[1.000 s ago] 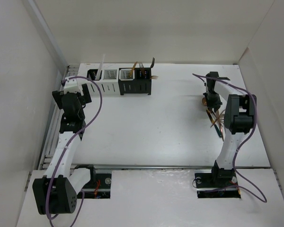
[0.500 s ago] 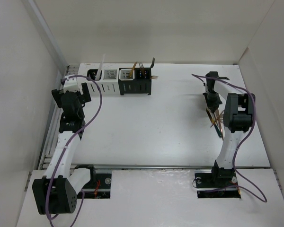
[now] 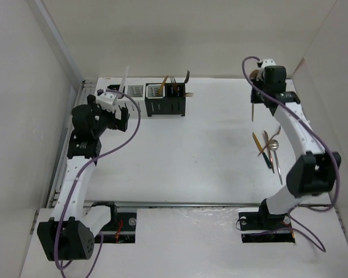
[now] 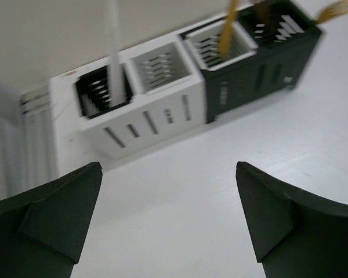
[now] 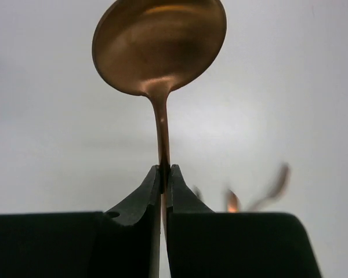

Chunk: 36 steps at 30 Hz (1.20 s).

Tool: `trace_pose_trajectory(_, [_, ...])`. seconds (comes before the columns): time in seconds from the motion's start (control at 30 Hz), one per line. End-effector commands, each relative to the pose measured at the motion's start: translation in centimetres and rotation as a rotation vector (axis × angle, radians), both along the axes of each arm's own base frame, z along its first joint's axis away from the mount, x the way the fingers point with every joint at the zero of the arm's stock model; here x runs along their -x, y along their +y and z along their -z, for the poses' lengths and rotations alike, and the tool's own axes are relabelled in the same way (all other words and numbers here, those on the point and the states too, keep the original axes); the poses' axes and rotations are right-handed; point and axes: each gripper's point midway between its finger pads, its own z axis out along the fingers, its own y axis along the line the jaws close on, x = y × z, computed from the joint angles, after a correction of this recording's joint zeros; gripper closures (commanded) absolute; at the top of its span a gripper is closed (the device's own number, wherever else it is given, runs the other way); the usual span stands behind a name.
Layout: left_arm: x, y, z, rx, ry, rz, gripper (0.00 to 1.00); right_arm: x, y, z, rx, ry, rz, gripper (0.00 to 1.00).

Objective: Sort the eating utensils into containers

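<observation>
Pinching what, the right claw [image 5: 163, 169]?

The spoon [image 5: 159, 43]. Jaws pressed together on its neck, bowl pointing straight out past the tips.

And from above?

There its thin handle shows, running toward the near edge, close to the table's [image 3: 203, 145] far right corner. The bowl is hard to make out. Other utensils [image 3: 267, 147] lie by the right edge.

Left claw [image 4: 168, 169]?

Spread wide, empty, facing the caddies [image 4: 162, 92] along the far edge, left of middle.
</observation>
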Motion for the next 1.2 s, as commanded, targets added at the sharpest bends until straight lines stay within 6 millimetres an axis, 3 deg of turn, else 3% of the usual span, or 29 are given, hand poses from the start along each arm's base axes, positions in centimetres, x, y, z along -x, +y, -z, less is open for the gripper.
trace_pose_trajectory(0.0, [1.9,-5.2,-1.9,0.046,-0.003,0.329,0.01,-0.2,11.9,-11.3,-0.276,-0.446,-0.249,1.00])
trace_pose_trajectory(0.03, [2.4,-6.4,-2.5,0.081,0.000,0.404,0.03,0.5,14.4,-12.6,-0.330,-0.505,-0.302,1.00])
trace_pose_trajectory(0.07, [2.6,-7.3,-2.7,0.100,0.004,0.443,0.03,1.6,18.8,-14.5,-0.406,-0.614,-0.399,1.00])
trace_pose_trajectory(0.13, [2.8,-8.3,-3.5,0.135,0.016,0.496,0.04,3.4,23.0,-17.1,-0.523,-0.704,-0.481,1.00])
trace_pose_trajectory(0.17, [3.3,-9.1,-3.9,0.148,0.021,0.530,0.04,4.9,26.4,-18.3,-0.582,-0.724,-0.561,1.00])
trace_pose_trajectory(0.2, [3.2,-9.2,-4.1,0.150,0.021,0.540,0.04,5.7,28.2,-20.4,-0.633,-0.788,-0.617,1.00])
trace_pose_trajectory(0.27, [3.5,-10.1,-5.3,0.181,0.019,0.581,0.04,6.8,32.2,-20.6,-0.700,-0.771,-0.735,1.00])
trace_pose_trajectory(0.3, [3.4,-10.3,-5.6,0.195,0.020,0.588,0.04,8.3,34.4,-22.9,-0.739,-0.807,-0.814,1.00])
trace_pose_trajectory(0.33, [3.3,-10.3,-6.3,0.200,0.005,0.587,0.04,8.4,36.1,-22.2,-0.759,-0.781,-0.857,1.00])
trace_pose_trajectory(0.4, [3.3,-10.5,-6.8,0.219,0.009,0.596,0.04,10.5,38.7,-23.7,-0.799,-0.794,-0.969,1.00])
trace_pose_trajectory(0.47, [3.4,-10.7,-7.7,0.214,-0.015,0.612,0.04,11.0,40.3,-23.4,-0.804,-0.786,-1.017,1.00])
trace_pose_trajectory(0.5, [3.7,-10.8,-9.1,0.204,-0.054,0.629,0.04,11.1,40.4,-23.4,-0.805,-0.783,-1.027,1.00])
trace_pose_trajectory(0.63, [4.8,-11.3,-10.8,0.190,-0.094,0.687,0.04,12.3,41.9,-22.6,-0.808,-0.758,-1.094,1.00])
trace_pose_trajectory(0.77, [5.0,-11.6,-11.5,0.224,-0.095,0.696,0.04,13.5,43.0,-20.9,-0.771,-0.747,-1.136,1.00])
trace_pose_trajectory(0.87, [4.8,-11.8,-12.9,0.286,-0.118,0.685,0.07,14.3,43.5,-19.8,-0.753,-0.719,-1.154,1.00])
trace_pose_trajectory(1.03, [4.7,-12.2,-15.4,0.364,-0.176,0.697,0.08,14.9,43.4,-19.6,-0.730,-0.724,-1.162,1.00])
trace_pose_trajectory(1.13, [4.5,-12.4,-14.9,0.432,-0.147,0.697,0.14,14.9,43.4,-19.6,-0.730,-0.724,-1.162,1.00])
trace_pose_trajectory(1.17, [4.7,-12.7,-15.5,0.435,-0.171,0.713,0.16,15.0,43.4,-19.6,-0.732,-0.722,-1.171,1.00])
